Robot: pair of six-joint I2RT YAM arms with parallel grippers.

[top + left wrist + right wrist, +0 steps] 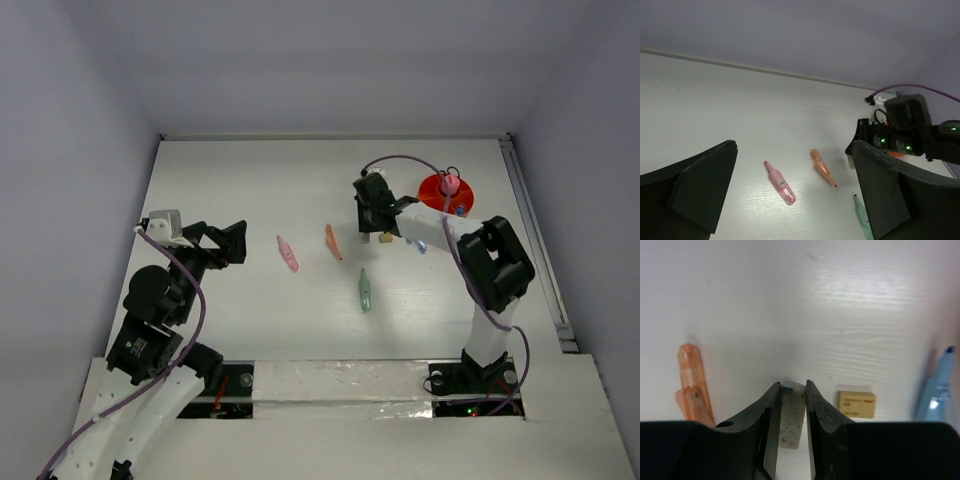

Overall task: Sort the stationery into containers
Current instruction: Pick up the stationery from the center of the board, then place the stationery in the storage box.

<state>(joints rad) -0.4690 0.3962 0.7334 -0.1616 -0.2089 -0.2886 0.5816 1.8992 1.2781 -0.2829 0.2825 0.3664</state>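
Observation:
My right gripper [372, 228] is down at the table left of the red-orange bowl [432, 188]. In the right wrist view its jaws [792, 385] are shut on a speckled whitish eraser [792, 415]. A tan eraser [856, 404] lies just to its right, and it also shows in the top view [385, 238]. A small pink thing lies in the bowl. A pink pen [288, 254], an orange pen [333, 241], a green pen [365, 290] and a blue pen [420, 244] lie on the table. My left gripper [228, 240] is open and empty, left of the pink pen [780, 183].
The right arm's cable [400, 160] arcs over the bowl. A wall edge [330, 136] closes the table at the back. A rail [535, 240] runs along the right side. The orange pen [692, 382] lies left of my right fingers.

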